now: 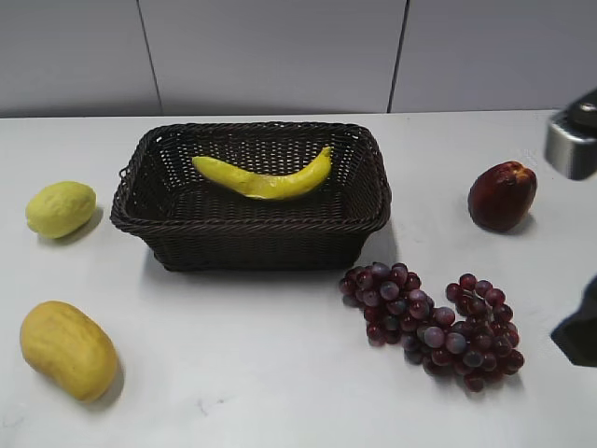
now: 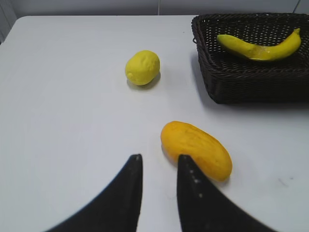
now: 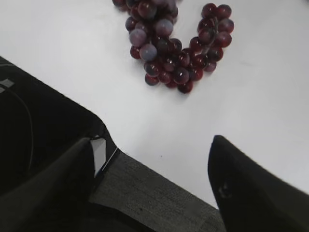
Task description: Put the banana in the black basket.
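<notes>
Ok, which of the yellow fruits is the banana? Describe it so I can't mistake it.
Find the black basket mid-table; the banana lies inside it. It is long, curved and pointed, whereas the lemon and mango sit outside on the table and are rounded.

Banana (image 1: 264, 179): long, curved, glossy yellow, pointed ends. Lies inside black basket (image 1: 250, 235), on woven floor toward back wall, ends turned up, right tip higher and near right rear corner. Darker orange patch on middle, clearest in left wrist view (image 2: 260, 48).

Black basket (image 2: 241, 84): large, rectangular, dark brown-black wicker, braided rim, sloping sides. Stands upright on white worktop (image 1: 280, 373), centre rear.
</notes>
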